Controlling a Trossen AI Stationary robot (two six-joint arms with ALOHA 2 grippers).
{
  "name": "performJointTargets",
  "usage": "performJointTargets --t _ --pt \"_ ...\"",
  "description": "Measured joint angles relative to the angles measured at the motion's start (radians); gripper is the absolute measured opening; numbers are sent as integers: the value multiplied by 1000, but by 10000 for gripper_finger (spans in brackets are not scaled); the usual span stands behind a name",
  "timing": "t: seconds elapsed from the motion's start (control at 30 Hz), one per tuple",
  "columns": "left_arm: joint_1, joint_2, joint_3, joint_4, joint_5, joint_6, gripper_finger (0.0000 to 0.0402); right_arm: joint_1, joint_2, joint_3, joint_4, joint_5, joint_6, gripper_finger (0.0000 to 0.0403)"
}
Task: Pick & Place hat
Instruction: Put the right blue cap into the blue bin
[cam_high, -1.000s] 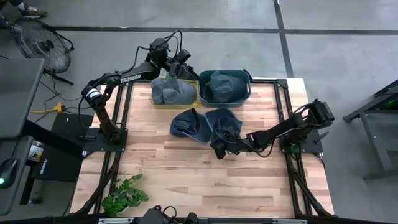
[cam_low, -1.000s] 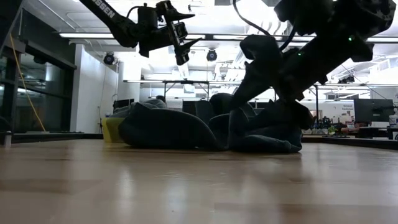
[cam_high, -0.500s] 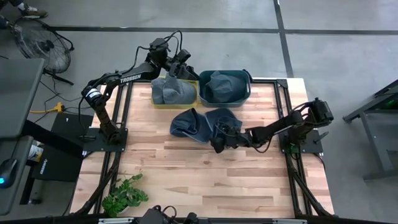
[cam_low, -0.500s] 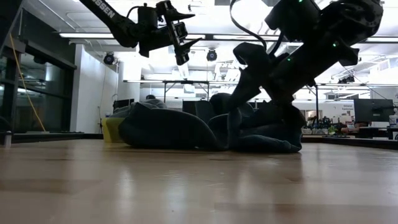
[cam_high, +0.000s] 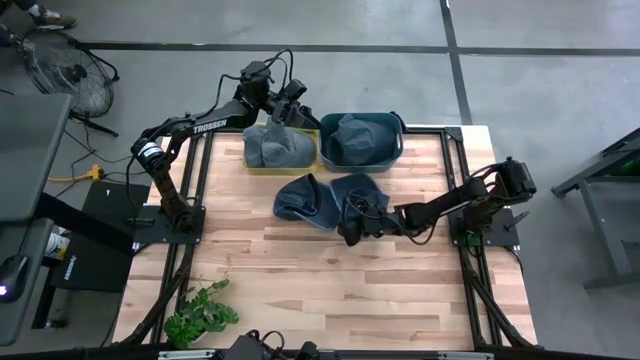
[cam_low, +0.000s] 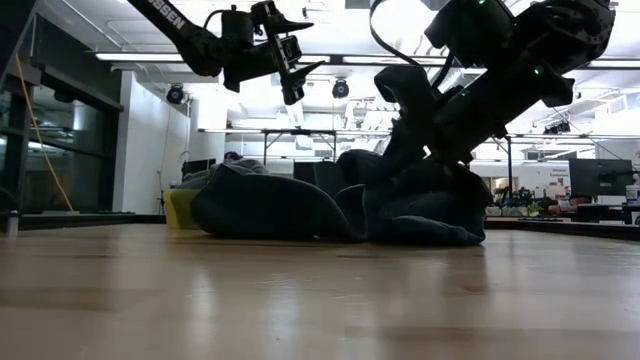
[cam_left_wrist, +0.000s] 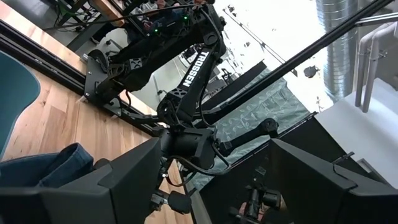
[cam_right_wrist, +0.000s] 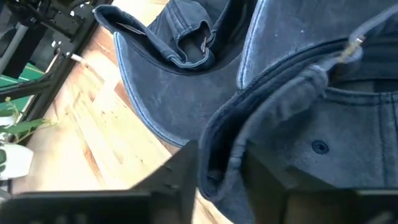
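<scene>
1. While the left arm waits raised over the yellow bin (cam_high: 281, 150) at the table's far side, its left gripper (cam_high: 291, 103) hangs with fingers spread wide, nothing between them; the low view shows it high above the table (cam_low: 290, 72).
2. Right gripper (cam_high: 355, 225) is down at the near edge of the right-hand hat (cam_high: 358, 192) on the wooden table (cam_high: 300, 270).
3. Right wrist view: the two dark fingers (cam_right_wrist: 180, 171) sit on either side of a folded edge of the dark blue hat (cam_right_wrist: 298, 106), fabric bunched between them, jaws closing on that edge; whether the grip is firm, cannot tell.
4. Second loose hat (cam_high: 303, 198) lies just beside the first, touching it, brim toward the table's middle; it also shows in the right wrist view (cam_right_wrist: 168, 68).
5. Low view: both hats form one dark heap on the table (cam_low: 270, 205), with the right gripper (cam_low: 405, 130) pressed into the right-hand part.
6. Yellow bin holds a grey-blue hat (cam_high: 278, 145); the teal bin (cam_high: 396, 135) next to it holds another dark blue hat (cam_high: 355, 135).
7. Potted plant (cam_high: 200, 312) sits at the table's near left corner.
</scene>
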Motion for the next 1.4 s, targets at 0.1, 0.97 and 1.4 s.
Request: performJointTargets --t 0.1,0.97,1.4 --pt "0 0 0 0 0 0 294 0 0 0 1 -14 7 49" --pt "0 0 0 0 -9 -27 294 63 -305 0 -91 100 -58 8" --pt "-2 0 0 9 -22 -62 294 67 -527 0 -105 246 -273 8"
